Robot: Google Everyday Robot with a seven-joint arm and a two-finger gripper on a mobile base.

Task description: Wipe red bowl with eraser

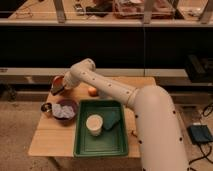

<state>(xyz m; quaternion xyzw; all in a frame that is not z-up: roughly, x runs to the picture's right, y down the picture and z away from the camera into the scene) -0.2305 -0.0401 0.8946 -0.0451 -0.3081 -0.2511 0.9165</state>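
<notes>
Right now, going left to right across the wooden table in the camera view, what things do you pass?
Tiny metal cup → gripper over the small orange-red bowl → dark purple bowl holding grey-blue cloth → small orange round object → cream cup in the green tray → green sponge-like pad.

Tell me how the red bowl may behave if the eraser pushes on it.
The red bowl looks small and shallow, so it is probably light and may slide on the smooth wooden table. With the tool at its near rim, off-centre pressure might tip it.
</notes>
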